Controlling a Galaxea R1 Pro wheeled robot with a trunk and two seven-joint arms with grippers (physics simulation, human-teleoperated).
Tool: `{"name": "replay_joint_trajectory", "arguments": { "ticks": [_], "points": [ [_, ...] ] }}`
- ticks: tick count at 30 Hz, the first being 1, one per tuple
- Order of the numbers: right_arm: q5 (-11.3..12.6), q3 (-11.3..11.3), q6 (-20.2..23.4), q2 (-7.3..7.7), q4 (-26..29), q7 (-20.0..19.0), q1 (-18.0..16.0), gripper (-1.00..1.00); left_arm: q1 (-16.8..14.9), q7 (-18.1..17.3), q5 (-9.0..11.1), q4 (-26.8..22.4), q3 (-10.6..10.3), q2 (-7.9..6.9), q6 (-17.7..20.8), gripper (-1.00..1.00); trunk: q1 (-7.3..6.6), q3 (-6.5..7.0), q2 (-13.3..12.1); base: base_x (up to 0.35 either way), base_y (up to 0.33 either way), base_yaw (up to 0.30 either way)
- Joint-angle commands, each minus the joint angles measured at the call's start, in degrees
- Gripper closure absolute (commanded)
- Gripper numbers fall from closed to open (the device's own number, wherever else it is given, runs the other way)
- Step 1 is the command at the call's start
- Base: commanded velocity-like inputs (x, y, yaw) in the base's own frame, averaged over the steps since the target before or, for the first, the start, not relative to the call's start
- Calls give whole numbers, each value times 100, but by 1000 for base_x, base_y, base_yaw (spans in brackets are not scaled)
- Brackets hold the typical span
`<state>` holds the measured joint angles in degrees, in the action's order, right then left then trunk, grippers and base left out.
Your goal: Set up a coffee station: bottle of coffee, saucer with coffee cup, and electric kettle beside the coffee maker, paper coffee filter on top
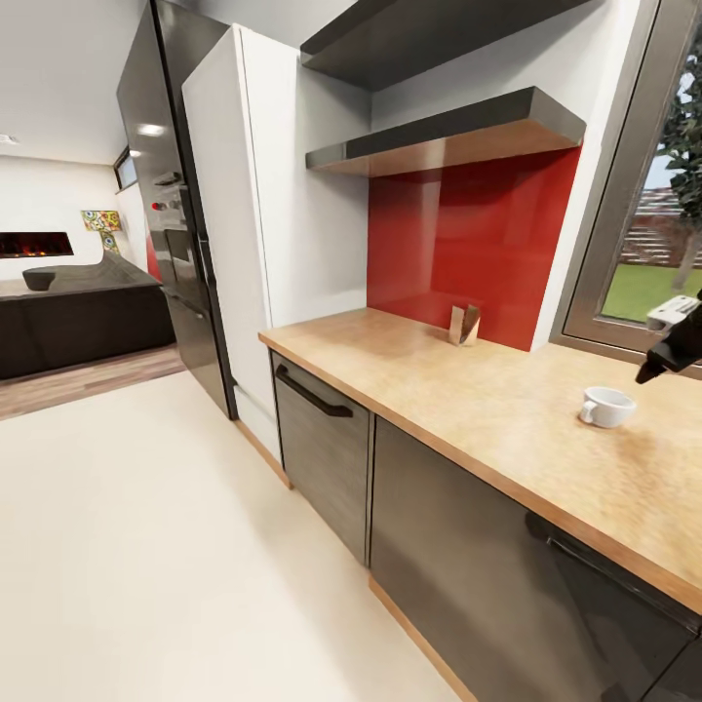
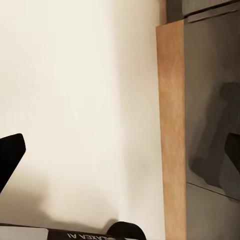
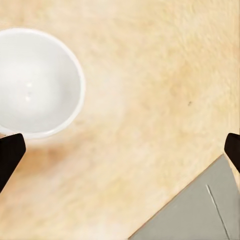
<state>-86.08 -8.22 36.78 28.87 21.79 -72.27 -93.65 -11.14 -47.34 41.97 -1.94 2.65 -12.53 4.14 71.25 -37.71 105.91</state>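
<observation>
The kitchen countertop (image 1: 468,390) runs long beneath the right gripper (image 3: 120,150), whose fingers stand wide apart, holding nothing. The left gripper (image 2: 120,150), also spread and empty, hangs over pale floor beside dark cabinet fronts (image 2: 210,100). The coffee cup (image 1: 606,407) sits upright just below the right gripper, untouched

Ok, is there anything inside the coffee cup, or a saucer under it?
The coffee cup looks empty, white inside. No saucer: it sits directly on the kitchen countertop. The wood right beneath its base is bare.
</observation>
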Motion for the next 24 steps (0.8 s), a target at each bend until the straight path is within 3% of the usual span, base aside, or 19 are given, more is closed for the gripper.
{"name": "replay_joint_trajectory", "arguments": {
  "ticks": [1, 20, 24],
  "points": [
    [-34, -49, 44, -5, -33, 0, -4, -100, -3, -21, 4, 1, 25, -2, 44, -100, -1, -6, 3, 0, 0, 0],
    [-40, -109, -107, 4, -152, 99, -4, -100, -3, -22, 4, 1, 25, -4, 43, -100, -1, -6, 3, 9, 0, 0],
    [-40, -314, -109, 0, -150, 99, -4, -100, -3, -22, 4, 1, 25, -4, 43, -100, -1, -6, 3, 146, 0, 0]
  ]
}}
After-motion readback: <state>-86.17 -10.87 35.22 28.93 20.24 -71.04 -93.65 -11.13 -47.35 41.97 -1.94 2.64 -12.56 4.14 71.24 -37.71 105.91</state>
